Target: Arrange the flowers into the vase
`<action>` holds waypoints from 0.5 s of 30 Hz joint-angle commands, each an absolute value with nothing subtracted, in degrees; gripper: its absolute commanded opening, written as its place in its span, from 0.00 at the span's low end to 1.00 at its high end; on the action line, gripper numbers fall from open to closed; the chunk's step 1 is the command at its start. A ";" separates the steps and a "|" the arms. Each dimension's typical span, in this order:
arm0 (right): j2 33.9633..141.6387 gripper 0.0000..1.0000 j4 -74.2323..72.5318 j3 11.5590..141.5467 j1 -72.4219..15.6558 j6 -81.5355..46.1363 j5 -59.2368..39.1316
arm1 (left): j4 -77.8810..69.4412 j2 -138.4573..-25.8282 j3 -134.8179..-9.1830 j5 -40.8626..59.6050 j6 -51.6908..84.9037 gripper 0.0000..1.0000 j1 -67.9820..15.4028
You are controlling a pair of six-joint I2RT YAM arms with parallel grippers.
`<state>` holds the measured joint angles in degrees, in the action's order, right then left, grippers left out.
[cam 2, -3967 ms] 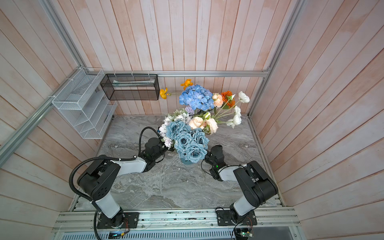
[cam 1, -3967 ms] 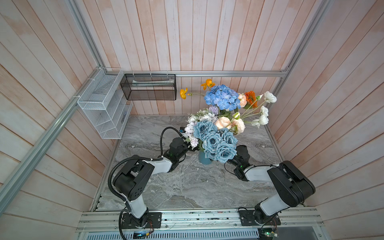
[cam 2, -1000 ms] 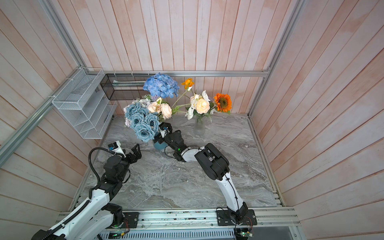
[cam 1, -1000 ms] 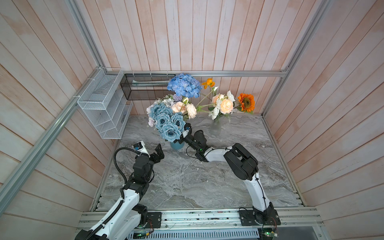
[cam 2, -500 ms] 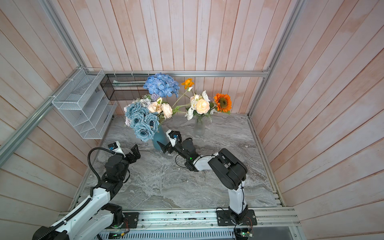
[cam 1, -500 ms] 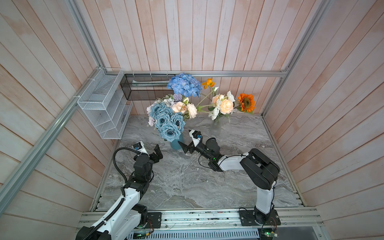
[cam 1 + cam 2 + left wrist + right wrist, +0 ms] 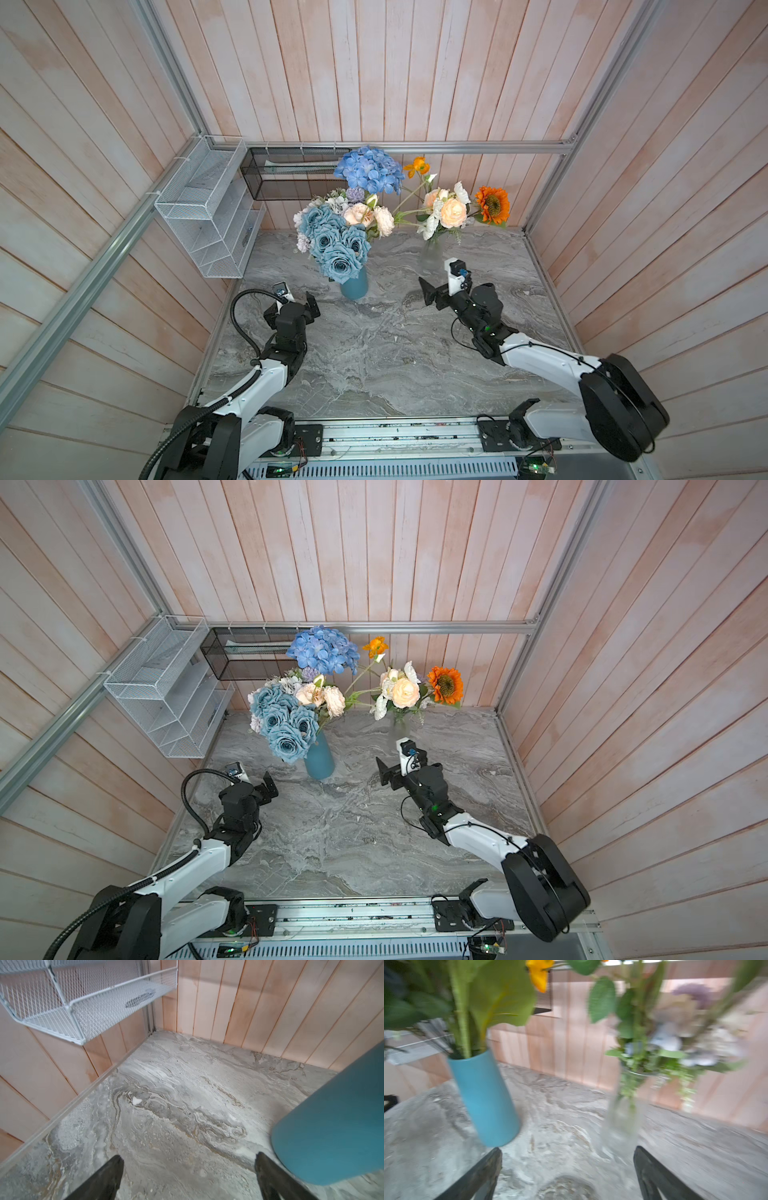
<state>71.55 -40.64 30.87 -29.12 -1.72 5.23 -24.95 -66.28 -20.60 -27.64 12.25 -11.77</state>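
The flowers stand in two bunches. Dusty-blue roses (image 7: 336,245), a blue hydrangea (image 7: 369,169) and peach roses fill a teal vase (image 7: 354,286) (image 7: 319,759). A peach rose (image 7: 453,212) and an orange sunflower (image 7: 493,204) stand in a clear glass vase (image 7: 431,257) (image 7: 400,725). My left gripper (image 7: 297,301) (image 7: 189,1158) is open and empty, left of the teal vase (image 7: 336,1126). My right gripper (image 7: 436,291) (image 7: 568,1151) is open and empty, facing the gap between the teal vase (image 7: 485,1101) and the glass vase (image 7: 623,1122).
A white wire rack (image 7: 208,216) hangs on the left wall and a black mesh basket (image 7: 291,172) on the back wall. Wooden walls close the marble table (image 7: 395,353) on three sides. A metal rail (image 7: 395,436) runs along the front.
The right gripper has drawn back from the teal vase, rightward. The left arm has drawn back leftward from the teal vase. Both vases stand still.
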 commanded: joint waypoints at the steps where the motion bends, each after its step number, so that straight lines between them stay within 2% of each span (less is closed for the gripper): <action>1: 66.83 0.98 -33.56 27.78 -24.02 -0.76 11.61 | -33.92 -71.84 -22.49 -30.30 6.08 1.00 -10.94; 5: 64.77 0.98 -34.92 24.80 -16.74 1.06 15.97 | -38.77 -78.81 -23.55 -29.09 2.65 1.00 -9.93; 9: 69.48 0.98 -42.21 20.86 -10.38 1.67 16.17 | -45.30 -82.57 -22.85 -24.14 0.39 1.00 -8.44; 12: 74.90 0.98 -49.63 18.09 -7.60 3.30 13.77 | -52.63 -84.15 -21.15 -18.80 -2.20 1.00 -6.94; 15: 80.83 0.98 -63.92 14.59 -4.62 3.04 8.54 | -56.37 -86.44 -20.22 -14.20 -0.47 1.00 -4.14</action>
